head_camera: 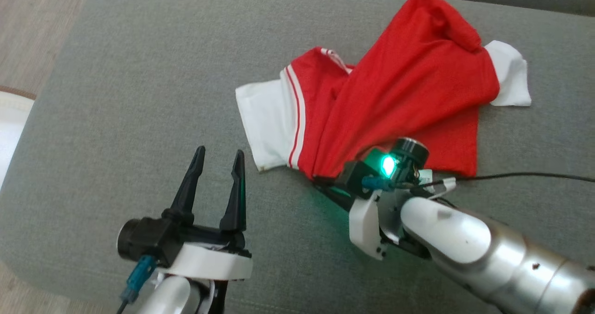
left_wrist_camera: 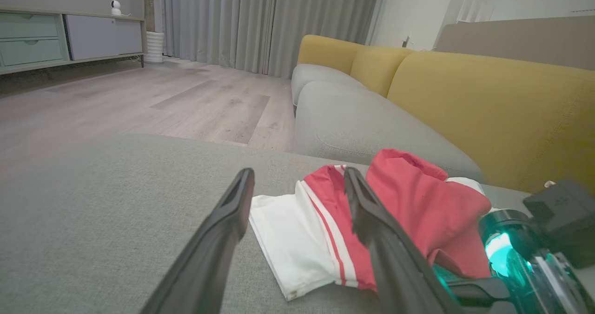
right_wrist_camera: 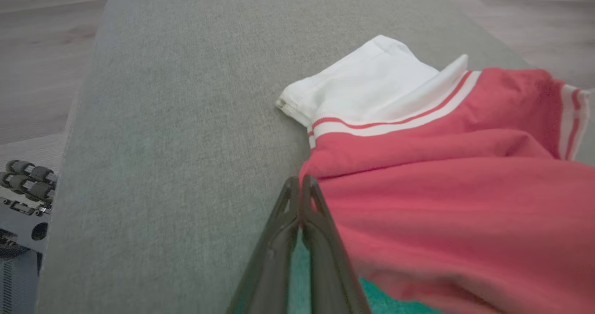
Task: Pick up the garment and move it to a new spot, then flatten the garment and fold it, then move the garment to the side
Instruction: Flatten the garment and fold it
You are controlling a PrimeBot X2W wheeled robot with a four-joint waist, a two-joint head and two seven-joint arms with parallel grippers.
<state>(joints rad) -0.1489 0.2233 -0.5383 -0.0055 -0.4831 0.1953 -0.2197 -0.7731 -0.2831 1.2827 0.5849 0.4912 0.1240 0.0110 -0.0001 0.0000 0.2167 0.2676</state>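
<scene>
The garment is a red shirt with white sleeves and white stripes, lying crumpled on the grey cushion at the right of the head view. My right gripper is shut on its near left red corner, and the red cloth runs in folds toward that point. In the right wrist view the closed fingertips meet the garment at its edge. My left gripper stands open above bare cushion, a little left of the white sleeve. Between its fingers, the left wrist view shows the garment.
A black cable trails right from my right wrist across the cushion. Yellow sofa backrests rise behind the seat. Wood floor lies beyond the cushion's left edge, with a low cabinet against the far wall.
</scene>
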